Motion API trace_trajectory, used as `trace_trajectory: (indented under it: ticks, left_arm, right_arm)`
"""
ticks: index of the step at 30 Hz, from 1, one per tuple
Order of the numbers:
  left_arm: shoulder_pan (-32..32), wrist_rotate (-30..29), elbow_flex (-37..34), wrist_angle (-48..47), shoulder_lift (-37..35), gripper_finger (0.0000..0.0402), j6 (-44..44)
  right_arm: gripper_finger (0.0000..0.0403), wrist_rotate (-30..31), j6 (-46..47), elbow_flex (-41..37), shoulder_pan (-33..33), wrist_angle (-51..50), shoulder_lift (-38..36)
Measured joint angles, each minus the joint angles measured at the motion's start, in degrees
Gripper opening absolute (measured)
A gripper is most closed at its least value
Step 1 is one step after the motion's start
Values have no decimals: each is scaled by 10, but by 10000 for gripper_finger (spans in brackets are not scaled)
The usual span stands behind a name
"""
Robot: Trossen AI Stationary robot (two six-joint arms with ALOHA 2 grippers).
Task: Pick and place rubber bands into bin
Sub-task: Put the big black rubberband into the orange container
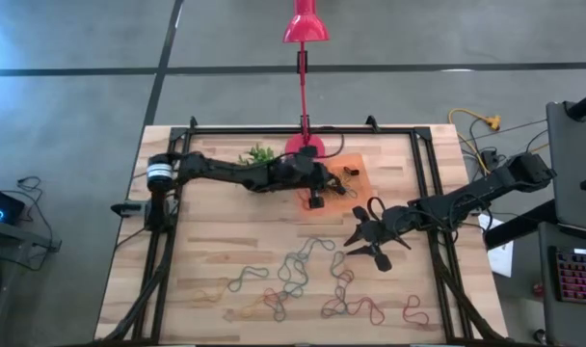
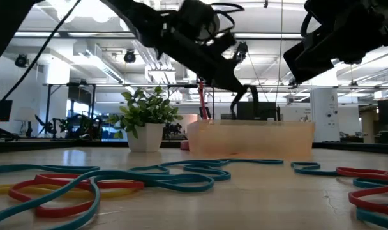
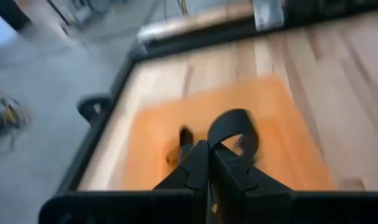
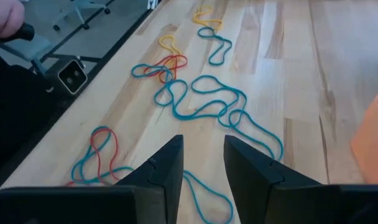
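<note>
My left gripper (image 3: 209, 146) reaches out over the orange bin (image 1: 356, 198) and is shut on a black rubber band (image 3: 235, 124). In the low view this band (image 2: 246, 102) hangs as a loop above the bin (image 2: 251, 139). Another dark band (image 3: 184, 135) lies inside the bin. My right gripper (image 4: 202, 155) stands open above the table, to the right of the bin, with nothing between its fingers. Several teal, red and yellow rubber bands (image 4: 195, 99) lie flat on the wood in front of it and along the near edge (image 1: 303, 275). My left gripper pinches the black rubber band at one spot of its loop (image 3: 215, 142), between the free ends of its two fingers. The fingers come slanting down from the table's left. The rest of the loop hangs slack beyond and below the tips, clear of the bin.
A small green plant in a white pot (image 2: 146, 124) and the pink lamp's base (image 1: 305, 146) stand at the far edge, left of the bin. A black frame (image 1: 423, 183) runs around the tabletop. Bare wood lies between the bin and the scattered bands.
</note>
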Motion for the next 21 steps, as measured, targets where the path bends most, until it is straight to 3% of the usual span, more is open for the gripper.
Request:
trace_trajectory:
  ticks: [5,16,21]
  left_arm:
    - [5,-1,39,-60,28,0,0]
    - [5,1,46,-65,25,0,1]
    - [5,32,45,-67,24,0,1]
  right_arm:
    - [96,0,-2,-7,0,0,0]
    - [81,0,-2,-7,0,0,0]
    - [79,0,-2,-7,0,0,0]
